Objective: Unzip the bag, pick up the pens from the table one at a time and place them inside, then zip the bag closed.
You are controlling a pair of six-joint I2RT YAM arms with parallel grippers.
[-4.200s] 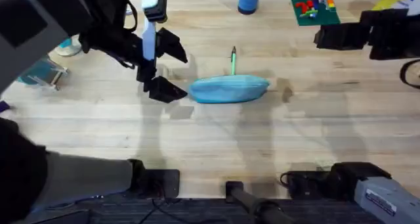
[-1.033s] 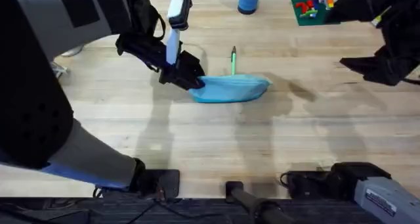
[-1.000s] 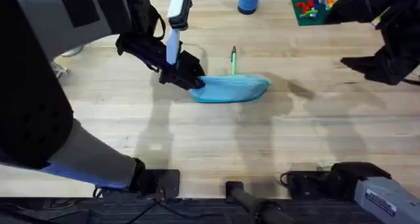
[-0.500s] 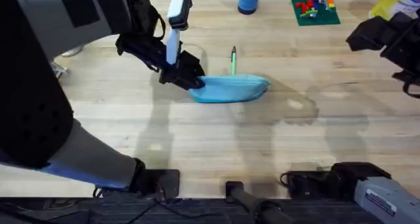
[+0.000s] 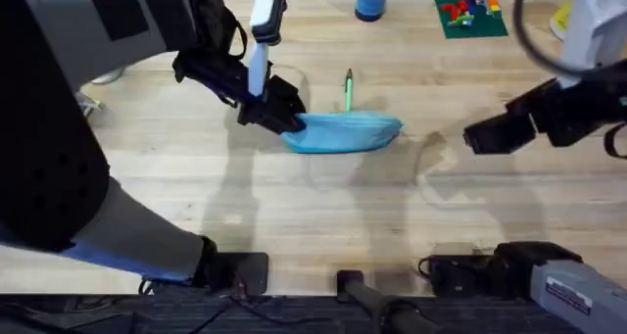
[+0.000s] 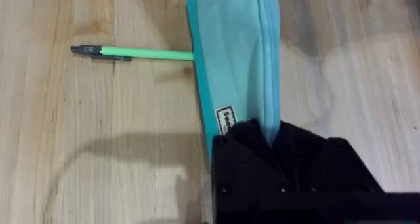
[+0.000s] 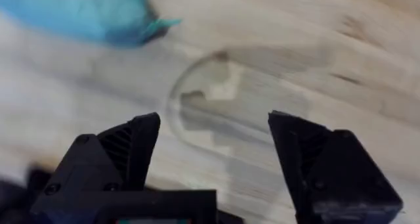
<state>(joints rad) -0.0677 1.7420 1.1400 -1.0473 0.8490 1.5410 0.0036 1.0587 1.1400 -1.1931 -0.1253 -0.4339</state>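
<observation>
The light blue bag [image 5: 345,132] lies lengthwise across the middle of the table [image 5: 323,212]. My left gripper [image 5: 285,119] is shut on the bag's left end, its black fingers [image 6: 262,148] pinched on the fabric by the zipper seam [image 6: 270,60]. One green pen [image 5: 348,89] lies just behind the bag, its dark tip pointing away; in the left wrist view the pen [image 6: 134,52] runs under the bag's edge. My right gripper [image 5: 482,136] hovers open to the right of the bag [image 7: 85,14], with bare wood between its fingers [image 7: 131,148].
A blue cup [image 5: 370,1] and a green plate with coloured bricks [image 5: 468,11] stand at the far edge. Some clear and teal items [image 5: 93,74] sit at the far left behind my left arm. Open wood lies in front of the bag.
My right arm has swung down from the far right and now hangs low near the bag's right end. The left gripper, open a few seconds ago, has moved down and closed on the bag.
</observation>
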